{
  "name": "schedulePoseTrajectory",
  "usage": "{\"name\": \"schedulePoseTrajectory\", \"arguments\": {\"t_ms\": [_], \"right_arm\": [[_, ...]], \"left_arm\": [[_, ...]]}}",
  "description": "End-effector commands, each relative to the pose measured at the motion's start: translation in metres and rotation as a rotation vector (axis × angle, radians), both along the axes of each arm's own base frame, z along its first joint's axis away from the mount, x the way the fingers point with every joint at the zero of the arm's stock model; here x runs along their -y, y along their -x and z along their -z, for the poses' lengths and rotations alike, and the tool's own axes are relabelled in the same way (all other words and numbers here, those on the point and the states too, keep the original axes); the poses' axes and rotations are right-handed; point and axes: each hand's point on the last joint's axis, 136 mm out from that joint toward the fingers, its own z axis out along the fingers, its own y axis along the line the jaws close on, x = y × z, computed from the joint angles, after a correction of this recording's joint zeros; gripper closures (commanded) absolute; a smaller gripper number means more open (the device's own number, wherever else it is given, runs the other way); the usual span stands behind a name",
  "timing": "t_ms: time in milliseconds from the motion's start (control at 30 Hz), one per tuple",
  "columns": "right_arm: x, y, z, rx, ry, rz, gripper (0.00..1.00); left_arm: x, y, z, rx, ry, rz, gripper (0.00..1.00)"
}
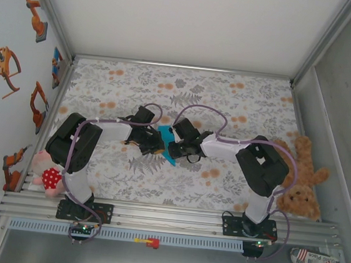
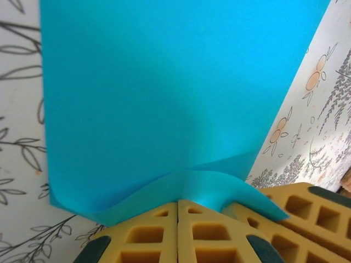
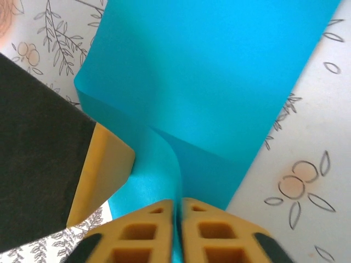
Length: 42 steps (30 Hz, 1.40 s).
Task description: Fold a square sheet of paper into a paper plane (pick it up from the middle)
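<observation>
We have the square sheet of paper (image 1: 165, 133) at the centre of the top view, lying on the floral tablecloth (image 1: 229, 99) between the two arms. Only a turquoise sliver shows between the wrists there.

In the left wrist view, the left gripper (image 2: 177, 205) sits at the bottom of the frame with its yellow fingers pressed together. They pinch the near edge of the sheet, which curls up over the tips and fans out across the upper frame. A yellow finger of the right gripper (image 1: 175, 146) pokes in at the lower right, just beside ours.

In the right wrist view, that gripper's jaws are drawn to a thin slit with a band of paper running through it. We judge it a light hold, but we cannot tell how firmly it presses. The sheet bows into a soft S just above the tips.

We judge the step to be forming the centre crease. To do it well, we want both pinches on the same line and the two halves laid edge to edge before any pressing. The bow should be taken out by easing the grippers apart gently, not by tugging. The paper is thin, so a twist from either wrist would skew the fold or crumple a corner
</observation>
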Motion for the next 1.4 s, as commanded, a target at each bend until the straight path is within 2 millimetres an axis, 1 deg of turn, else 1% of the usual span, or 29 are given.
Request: {"name": "schedulePoseTrajectory", "arguments": {"t_ms": [0,133,233,300,333,367,467,567,733,933,1367], "right_arm": [[0.008,-0.004,-0.023,0.033,-0.028,0.049,0.78],[0.017,-0.005,-0.04,0.065,-0.047,0.099,0.7],[0.023,-0.006,-0.052,0.093,-0.063,0.128,0.68],[0.022,-0.004,-0.056,0.094,-0.089,0.128,0.69],[0.02,-0.001,-0.056,0.081,-0.104,0.119,0.71],[0.014,0.003,-0.055,0.061,-0.133,0.1,0.75],[-0.004,0.017,-0.051,-0.025,-0.22,0.036,0.88],[-0.013,0.022,-0.043,-0.075,-0.261,0.019,0.95],[-0.02,0.022,-0.033,-0.112,-0.266,0.011,0.98],[-0.021,0.022,-0.016,-0.147,-0.227,0.008,1.0],[-0.021,0.027,0.0,-0.194,-0.197,-0.003,1.0]], "left_arm": [[-0.022,0.018,0.03,-0.068,-0.127,0.008,0.93],[-0.022,0.018,0.029,-0.065,-0.125,0.009,0.93],[-0.022,0.017,0.028,-0.06,-0.121,0.007,0.92],[-0.022,0.017,0.027,-0.058,-0.118,0.006,0.93],[-0.021,0.016,0.027,-0.056,-0.116,0.007,0.92],[-0.02,0.016,0.026,-0.056,-0.114,0.006,0.92],[-0.02,0.015,0.025,-0.052,-0.109,0.005,0.93],[-0.02,0.015,0.025,-0.05,-0.11,0.001,0.93],[-0.021,0.015,0.024,-0.048,-0.113,-0.002,0.92],[-0.02,0.014,0.022,-0.041,-0.107,-0.004,0.92],[-0.014,0.009,0.012,-0.025,-0.078,0.0,0.91]]}}
